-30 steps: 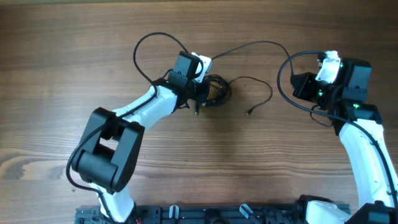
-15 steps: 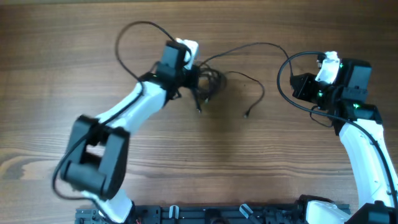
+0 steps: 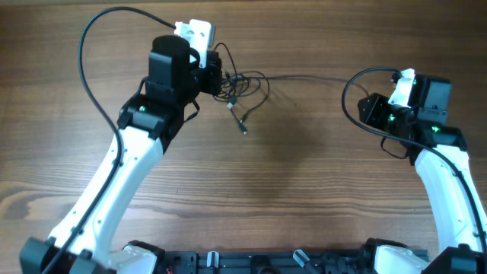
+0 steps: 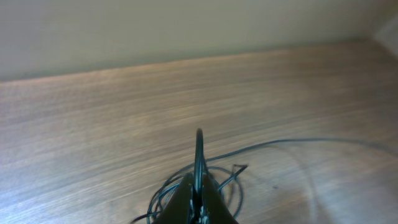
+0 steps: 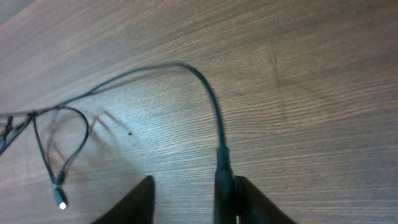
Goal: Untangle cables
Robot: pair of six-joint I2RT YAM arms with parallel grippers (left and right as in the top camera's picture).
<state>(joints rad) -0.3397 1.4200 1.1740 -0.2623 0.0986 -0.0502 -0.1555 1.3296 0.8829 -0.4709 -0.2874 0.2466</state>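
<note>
Left gripper (image 3: pixel 216 75): fingers pressed together, pinching the tangle of thin black cables (image 3: pixel 246 82) above the brown wooden table (image 3: pixel 304 190). One strand (image 3: pixel 319 76) runs toward 3 o'clock. Its plug (image 5: pixel 222 177) lies between the spread fingers of the nearer right gripper (image 5: pixel 193 190).

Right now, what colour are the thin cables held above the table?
Black. The cables show best in the overhead view.

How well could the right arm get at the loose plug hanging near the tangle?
Probably yes: only bare table separates the right gripper from the loose plug. A cable end lies between its open jaws, though.
</note>
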